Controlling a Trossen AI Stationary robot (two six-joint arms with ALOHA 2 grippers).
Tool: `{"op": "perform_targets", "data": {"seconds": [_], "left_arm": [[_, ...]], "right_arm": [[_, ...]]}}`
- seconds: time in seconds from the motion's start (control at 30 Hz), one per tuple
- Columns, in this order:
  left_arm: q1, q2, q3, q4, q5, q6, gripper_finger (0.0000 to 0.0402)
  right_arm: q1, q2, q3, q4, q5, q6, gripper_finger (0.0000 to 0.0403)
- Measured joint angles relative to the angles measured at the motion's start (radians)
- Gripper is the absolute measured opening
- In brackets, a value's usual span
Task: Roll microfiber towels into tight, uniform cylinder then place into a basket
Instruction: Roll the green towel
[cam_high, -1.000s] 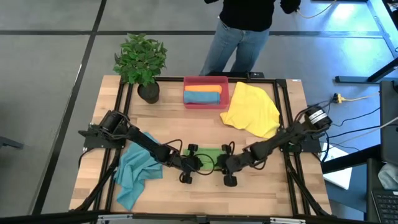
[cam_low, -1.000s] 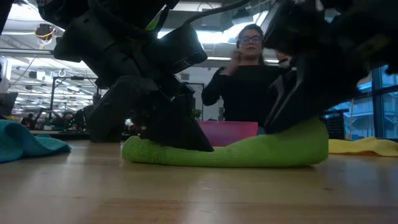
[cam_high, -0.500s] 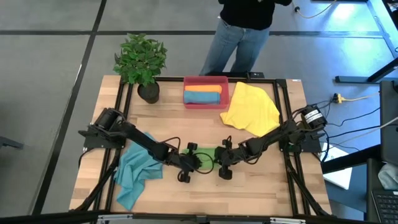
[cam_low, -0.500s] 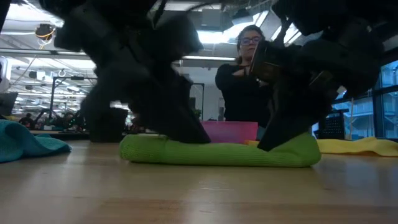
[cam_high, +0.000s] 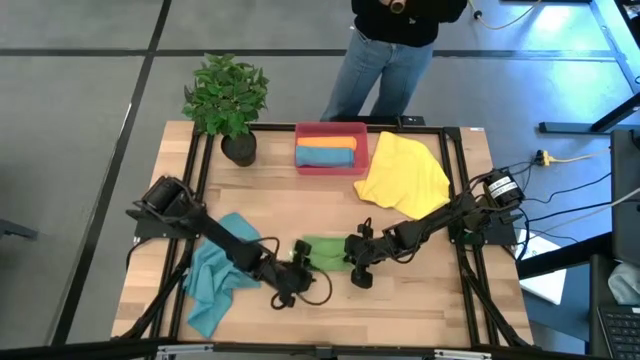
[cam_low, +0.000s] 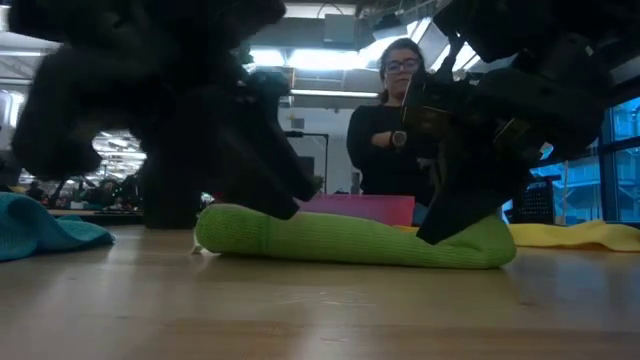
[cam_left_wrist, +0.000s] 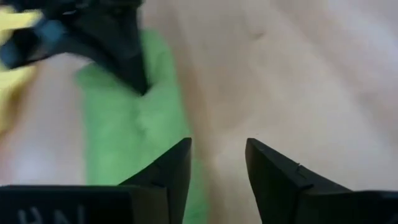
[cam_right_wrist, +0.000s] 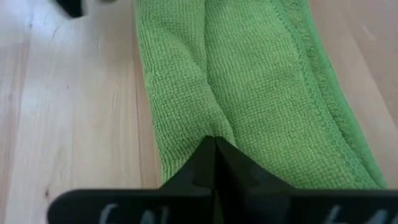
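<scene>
the folded green microfiber towel (cam_low: 350, 240) lies as a long strip on the wooden counter (cam_high: 330, 310), nearest the front edge and about midway across. the right arm's jaws (cam_high: 352, 266) are closed, pinching a fold at the towel's right end, fingertips pressed into the cloth. the left arm's jaws (cam_high: 290, 283) stand parted with nothing between them, just off the towel's left end; in the left wrist view the 2 dark fingers (cam_left_wrist: 168, 174) sit beside the green cloth, 1 at its edge, the gap over bare wood.

to the left of the green towel, under the left arm, a crumpled teal-blue microfiber cloth (cam_high: 218, 275) is spread flat. farther back on the right, a loose yellow microfiber cloth (cam_high: 405, 175) lies open, its near corner close to the right arm.

at the back edge sits the small rectangular red-pink plastic basket (cam_high: 331, 129), holding 2 rolled towels side by side: 1 orange (cam_high: 326, 142) and 1 teal-blue (cam_high: 326, 157). left of it stands a green leafy plant in a black pot (cam_high: 227, 100). beyond the counter a person in dark top and jeans (cam_high: 385, 60) stands.
</scene>
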Motion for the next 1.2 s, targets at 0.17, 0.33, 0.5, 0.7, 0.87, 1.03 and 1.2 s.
{"op": "perform_targets", "data": {"seconds": [0.17,0.33,0.5,0.7,0.87,1.03,1.2], "left_arm": [[-0.030,0.000,0.000,-0.023,-0.155,0.060,0.0146],[-0.021,0.000,0.001,-0.060,-0.150,0.054,0.0149],[-0.005,0.004,0.002,-0.059,-0.149,0.060,0.0164],[0.006,0.063,0.024,-0.061,-0.127,0.087,0.0182],[0.006,0.107,0.090,-0.142,-0.180,0.111,0.0180],[0.005,0.121,0.121,-0.236,-0.213,0.112,0.0145],[0.009,0.122,0.119,-0.257,-0.215,0.111,0.0061]], "right_arm": [[-0.003,0.000,-0.001,0.000,-0.008,0.000,0.0005],[-0.003,0.001,-0.001,0.000,-0.010,0.019,0.0009],[-0.003,0.001,-0.001,-0.001,-0.010,0.020,0.0004],[-0.005,0.001,-0.001,-0.001,-0.012,0.019,0.0009],[-0.016,0.001,-0.001,-0.001,-0.041,0.019,0.0005],[-0.016,0.001,-0.002,-0.001,-0.044,0.017,0.0007],[-0.016,0.002,-0.002,0.000,-0.035,0.018,0.0024]]}}
